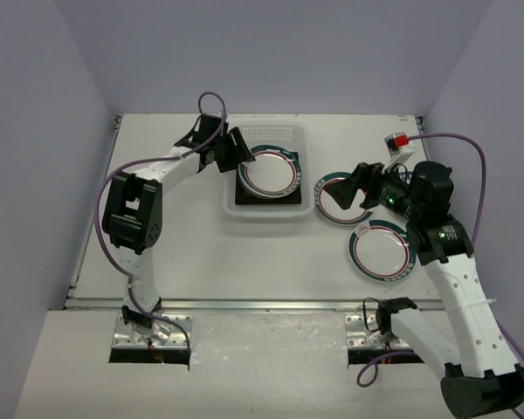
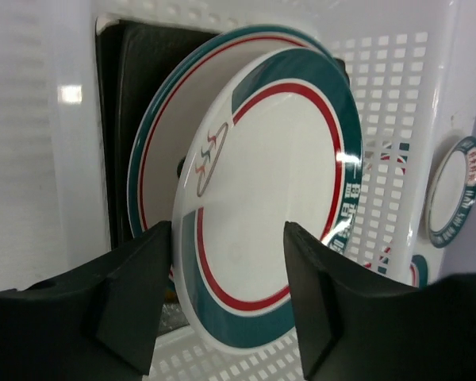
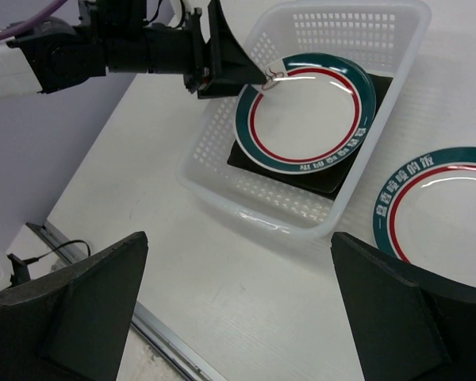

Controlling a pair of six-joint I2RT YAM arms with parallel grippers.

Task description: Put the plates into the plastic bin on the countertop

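Observation:
The plastic bin [image 1: 266, 212] stands at the middle back of the countertop [image 1: 201, 253]. In it a dark square plate [image 1: 244, 196] lies under two stacked round white plates with green-red rims; the top one [image 1: 268, 175] sits slightly off the one below. My left gripper [image 1: 238, 150] is open at that plate's left rim; in the left wrist view [image 2: 228, 238] the top plate [image 2: 270, 206] shows between the spread fingers. My right gripper [image 1: 364, 185] is open and empty above a round plate [image 1: 336, 199] on the countertop. Another round plate [image 1: 382, 250] lies nearer.
A small red-and-white cable connector sits on my right arm. Purple cables loop from both arms. The metal front edge [image 1: 244, 303] runs along the near side. Walls close in the left, back and right sides.

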